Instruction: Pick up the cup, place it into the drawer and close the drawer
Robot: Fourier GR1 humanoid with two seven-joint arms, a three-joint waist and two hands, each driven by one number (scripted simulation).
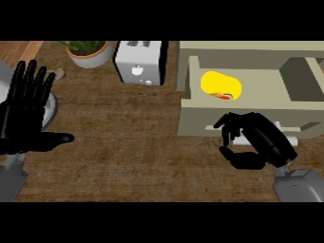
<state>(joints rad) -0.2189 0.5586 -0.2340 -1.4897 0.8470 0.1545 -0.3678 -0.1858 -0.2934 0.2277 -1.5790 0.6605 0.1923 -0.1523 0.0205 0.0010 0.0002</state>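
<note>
The right hand [257,142] is hanging at the drawer [255,116] front, fingers curled, gripping nothing; the yellow cup [221,86] is lying inside the open drawer just beyond it; the left hand [23,114] is resting flat-fingered far across the brown wooden counter [129,142]; toaster [140,61] and potted plant [89,51] are standing beyond.
</note>
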